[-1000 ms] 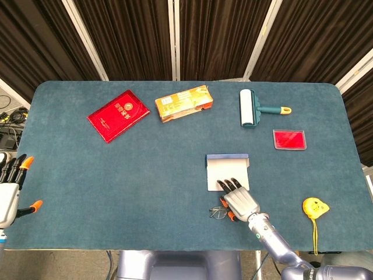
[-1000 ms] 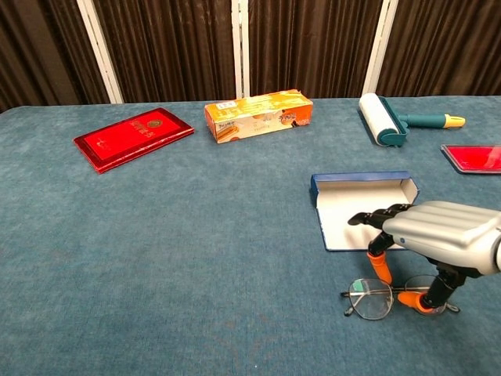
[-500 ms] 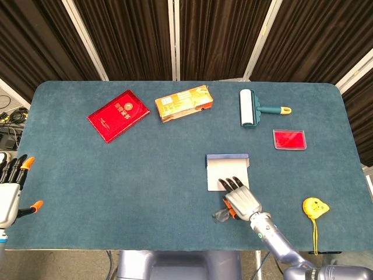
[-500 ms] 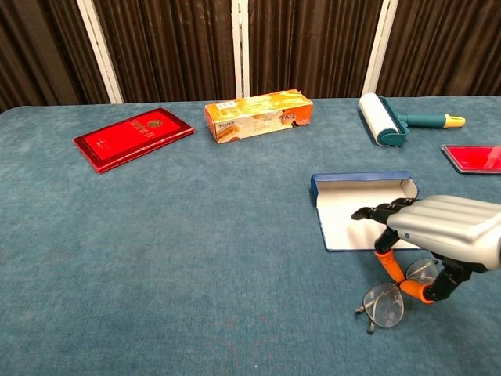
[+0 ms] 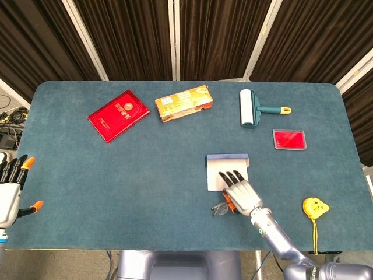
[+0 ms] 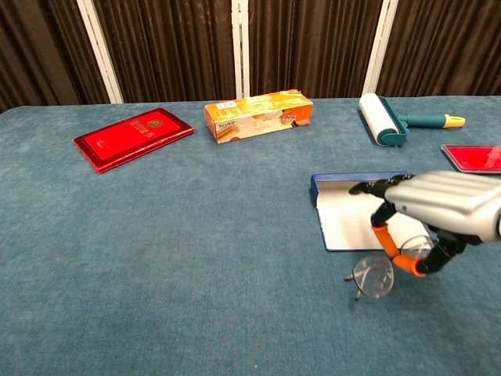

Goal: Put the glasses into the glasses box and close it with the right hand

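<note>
Wire-rimmed glasses hang pinched in the orange-tipped fingers of the right hand, lifted clear of the blue surface and tilted. Just beyond them lies the open glasses box, long axis crosswise, lid at its far edge. Far off, the left hand idles, fingers apart.

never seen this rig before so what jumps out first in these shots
The right hand at the near right of the table pinches the glasses and holds them lifted and tilted just in front of the open glasses box. Farther back lie a red booklet at the left, an orange carton mid-table, and a lint roller to the right.
</note>
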You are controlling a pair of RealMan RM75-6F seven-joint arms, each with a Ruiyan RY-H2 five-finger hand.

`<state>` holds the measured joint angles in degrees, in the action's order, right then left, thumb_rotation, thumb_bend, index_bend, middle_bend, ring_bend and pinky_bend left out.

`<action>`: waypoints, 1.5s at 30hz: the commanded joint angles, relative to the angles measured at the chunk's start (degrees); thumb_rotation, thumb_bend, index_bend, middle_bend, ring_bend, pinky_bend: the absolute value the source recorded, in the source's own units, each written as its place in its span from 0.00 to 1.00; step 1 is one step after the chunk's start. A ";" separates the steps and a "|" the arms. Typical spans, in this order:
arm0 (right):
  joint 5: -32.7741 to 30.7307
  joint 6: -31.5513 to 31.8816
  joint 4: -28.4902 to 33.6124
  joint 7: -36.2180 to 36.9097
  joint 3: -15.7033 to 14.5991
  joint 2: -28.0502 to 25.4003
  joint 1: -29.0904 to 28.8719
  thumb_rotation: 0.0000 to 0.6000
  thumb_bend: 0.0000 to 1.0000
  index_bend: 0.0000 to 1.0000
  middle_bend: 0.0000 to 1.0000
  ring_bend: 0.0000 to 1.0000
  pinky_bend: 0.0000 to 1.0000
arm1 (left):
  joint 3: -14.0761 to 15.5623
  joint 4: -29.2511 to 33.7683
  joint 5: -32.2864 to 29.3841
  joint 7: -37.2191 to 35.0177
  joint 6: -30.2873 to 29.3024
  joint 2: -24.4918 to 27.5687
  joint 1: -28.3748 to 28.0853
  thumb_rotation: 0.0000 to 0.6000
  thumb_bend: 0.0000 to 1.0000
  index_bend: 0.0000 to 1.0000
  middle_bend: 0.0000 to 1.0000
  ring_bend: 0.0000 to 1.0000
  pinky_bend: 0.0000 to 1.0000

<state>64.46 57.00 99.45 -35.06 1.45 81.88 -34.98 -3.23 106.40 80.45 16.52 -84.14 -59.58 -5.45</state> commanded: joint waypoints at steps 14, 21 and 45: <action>-12.40 -2.24 -7.84 -2.50 8.34 5.04 -7.38 1.00 0.39 0.62 0.00 0.00 0.00 | -1.27 -1.25 -3.47 -0.60 1.66 -0.05 -0.95 1.00 0.00 0.00 0.00 0.00 0.00; -14.45 -4.45 -13.50 -2.07 8.87 7.84 -10.10 1.00 0.39 0.62 0.00 0.00 0.00 | -2.03 -2.23 -6.14 -0.72 2.90 -0.26 -1.59 1.00 0.00 0.00 0.00 0.00 0.00; -17.90 -5.15 -24.18 0.61 9.27 10.76 -12.73 1.00 0.39 0.62 0.00 0.00 0.00 | -2.07 -2.87 -8.38 0.78 3.54 -1.19 -2.35 1.00 0.00 0.00 0.00 0.00 0.00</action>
<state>46.58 51.82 75.29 -34.45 10.73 92.61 -47.68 -5.30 103.53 72.07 17.30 -80.61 -60.77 -7.81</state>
